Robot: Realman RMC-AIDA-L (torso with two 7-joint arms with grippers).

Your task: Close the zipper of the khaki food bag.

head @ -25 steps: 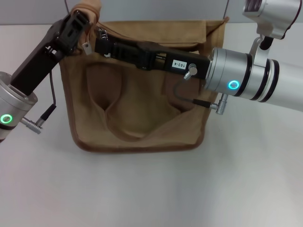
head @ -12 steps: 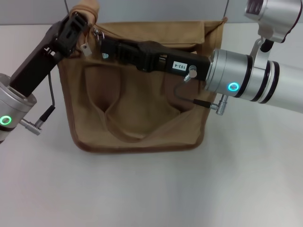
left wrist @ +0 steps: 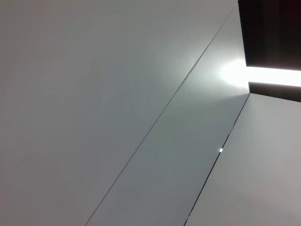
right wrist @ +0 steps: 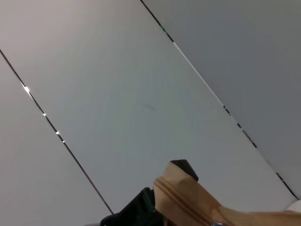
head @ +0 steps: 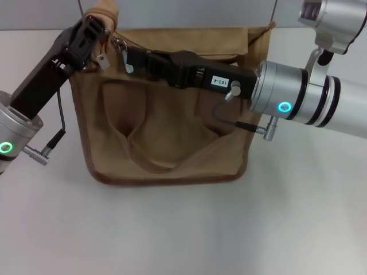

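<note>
The khaki food bag [head: 166, 132] lies on the white table, its strap handle [head: 150, 162] looped over its front. My left gripper [head: 96, 26] is shut on the bag's far left top corner, and a bunch of tan fabric sticks up past it. My right gripper [head: 128, 57] reaches across the bag's top edge from the right and is shut at the left end of the zipper, by the small silver pull [head: 120, 42]. The arm hides most of the zipper in the head view. A stretch of tan zipper [right wrist: 188, 205] shows in the right wrist view.
The white table [head: 183, 229] surrounds the bag. A small silver tag [head: 104, 59] hangs by the left gripper. The left wrist view shows only pale ceiling panels and a lit strip [left wrist: 268, 75].
My right gripper has slid a little to the right along the bag's top edge. The left gripper has kept its hold on the corner.
</note>
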